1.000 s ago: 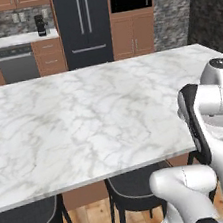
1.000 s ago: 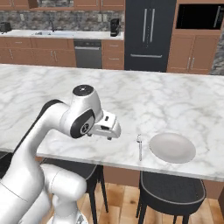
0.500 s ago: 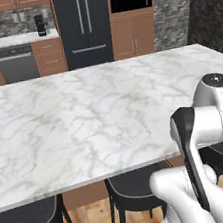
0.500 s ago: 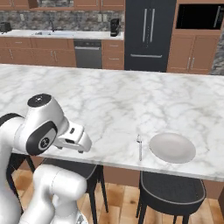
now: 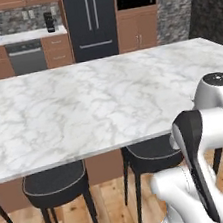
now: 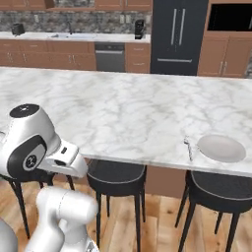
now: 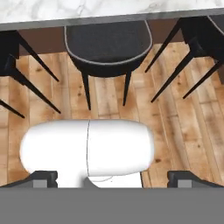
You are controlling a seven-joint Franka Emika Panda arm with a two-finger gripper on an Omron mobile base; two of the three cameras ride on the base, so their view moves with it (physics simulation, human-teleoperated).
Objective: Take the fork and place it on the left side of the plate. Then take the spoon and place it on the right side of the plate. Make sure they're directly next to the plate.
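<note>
- We find the gripper (image 7: 112, 177) with jaws spread wide and nothing between them; it holds and touches nothing, and looks down at a black stool (image 7: 108, 43) on the wooden floor.
- In the right base view the hand hangs low at about 8 o'clock, below the marble counter (image 6: 123, 113) edge.
- The fork (image 6: 188, 148) lies at 9 o'clock of the plate (image 6: 221, 148), just beside its rim; whether they touch, we cannot tell.
- We cannot make out the spoon.
- Judgement: the spoon step is still to be done. We advise locating it first, lifting the hand clear of the edge, gripping mid-handle, and setting it close at 3 o'clock.
</note>
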